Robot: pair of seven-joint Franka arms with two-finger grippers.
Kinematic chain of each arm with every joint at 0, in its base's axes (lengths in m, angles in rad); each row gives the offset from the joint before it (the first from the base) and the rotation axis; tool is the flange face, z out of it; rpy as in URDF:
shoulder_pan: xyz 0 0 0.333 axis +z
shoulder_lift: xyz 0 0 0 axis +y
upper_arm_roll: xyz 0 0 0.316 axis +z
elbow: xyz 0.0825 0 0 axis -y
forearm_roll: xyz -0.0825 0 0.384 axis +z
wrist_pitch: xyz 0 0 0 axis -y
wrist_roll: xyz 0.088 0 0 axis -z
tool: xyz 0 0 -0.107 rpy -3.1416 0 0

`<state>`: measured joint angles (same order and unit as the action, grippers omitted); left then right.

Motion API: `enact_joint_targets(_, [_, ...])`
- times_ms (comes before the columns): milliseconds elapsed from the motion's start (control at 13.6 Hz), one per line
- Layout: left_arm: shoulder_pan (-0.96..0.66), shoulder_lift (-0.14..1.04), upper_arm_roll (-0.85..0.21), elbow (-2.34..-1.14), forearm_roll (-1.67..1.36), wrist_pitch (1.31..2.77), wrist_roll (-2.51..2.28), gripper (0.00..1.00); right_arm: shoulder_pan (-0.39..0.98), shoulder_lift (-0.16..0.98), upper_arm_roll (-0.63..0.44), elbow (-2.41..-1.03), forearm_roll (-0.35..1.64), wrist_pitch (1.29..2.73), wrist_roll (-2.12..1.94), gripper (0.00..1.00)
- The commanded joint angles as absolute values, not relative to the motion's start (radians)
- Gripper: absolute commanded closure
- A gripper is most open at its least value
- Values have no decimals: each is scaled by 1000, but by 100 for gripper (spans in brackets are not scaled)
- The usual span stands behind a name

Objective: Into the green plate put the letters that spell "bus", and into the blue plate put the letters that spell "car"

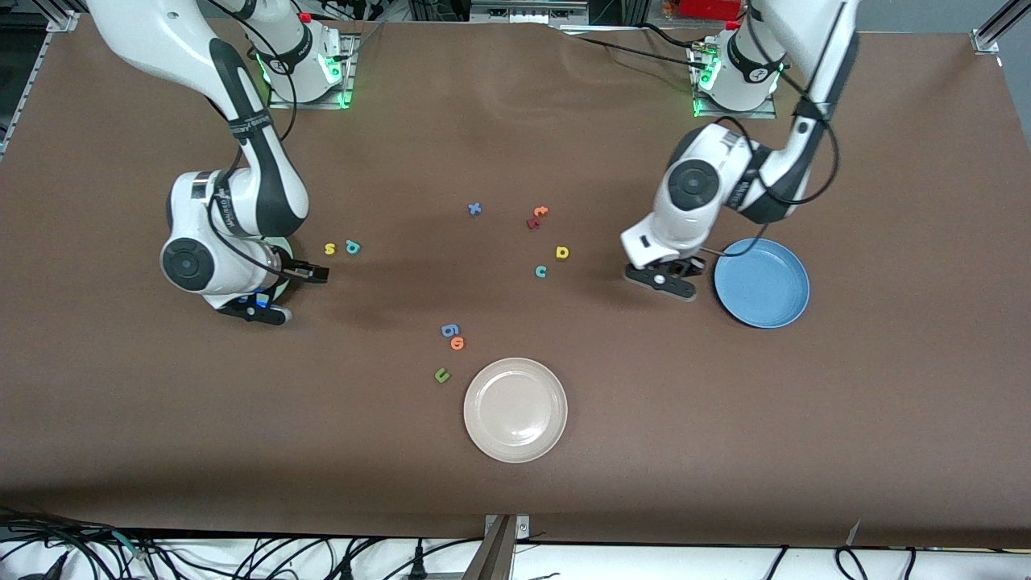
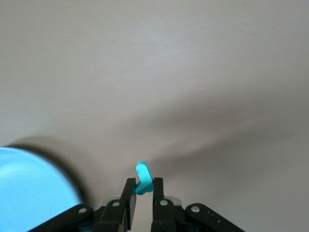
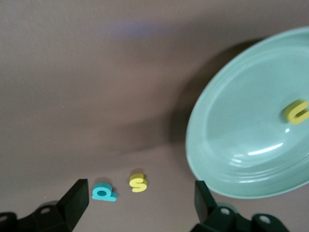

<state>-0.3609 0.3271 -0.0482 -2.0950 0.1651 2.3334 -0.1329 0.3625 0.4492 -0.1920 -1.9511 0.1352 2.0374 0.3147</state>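
Holding a teal "r" (image 2: pixel 143 177) pinched in its fingers beside the blue plate (image 1: pixel 762 283), the left gripper (image 2: pixel 143 193) delivers; right gripper (image 3: pixel 140 200) spread above the green plate (image 3: pixel 251 121), yellow "u" (image 3: pixel 297 111) inside; yellow "s" (image 1: pixel 329 249), teal "b" (image 1: pixel 352 247), teal "c" (image 1: pixel 540 271), yellow "a" (image 1: pixel 562 253) remain on the table (image 1: pixel 515 483).

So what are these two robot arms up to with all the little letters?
They are sorting tiny foam letters onto plates. The left pincer is shut on a teal foam letter beside the round blue plate. The right pincer hangs open by the pale green plate, where a yellow "u" already lies. A yellow "s" and teal "b" lie on the brown table.
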Motion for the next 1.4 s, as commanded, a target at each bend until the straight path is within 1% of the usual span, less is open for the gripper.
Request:
enact_joint_targets(0, [-261,235,-60,-2164,193,2324,18,100,354,431,-179,-2032,147,2101,339,5])
enact_joint_targets(221, [-119,218,-61,-2186,166,2325,219,100,354,423,-169,-2071,147,2114,341,5])
enact_joint_targets(368, [-57,207,-61,-2236,112,2341,297,100,354,419,-166,-2103,147,2147,342,5])
enact_joint_targets(515, [-19,203,-61,-2270,109,2368,310,100,356,419,-163,-2120,147,2172,360,4])
enact_joint_targets(662, [-8,196,-61,-2324,107,2423,310,100,354,417,-152,-2125,147,2175,360,5])
enact_joint_targets(735, [-6,199,-61,-2330,107,2434,310,99,354,417,-152,-2128,147,2180,360,5])
enact_joint_targets(809, [-8,204,-61,-2326,107,2431,311,79,354,417,-150,-2138,147,2195,360,5])
enact_joint_targets(882, [-8,209,-61,-2318,103,2422,308,28,354,417,-150,-2147,147,2215,360,5])
enact_joint_targets(956, [-6,206,-61,-2316,80,2418,310,0,354,419,-150,-2161,147,2235,360,5])
enact_joint_targets(1029, [-5,204,-63,-2312,66,2416,324,0,354,419,-150,-2170,147,2256,360,5])
enact_joint_targets(1176, [-18,204,-87,-2280,-26,2416,377,0,354,422,-146,-2174,147,2266,360,12])
enact_joint_targets(1324, [-15,210,-104,-2255,-47,2413,380,0,354,420,-138,-2174,147,2264,362,12])
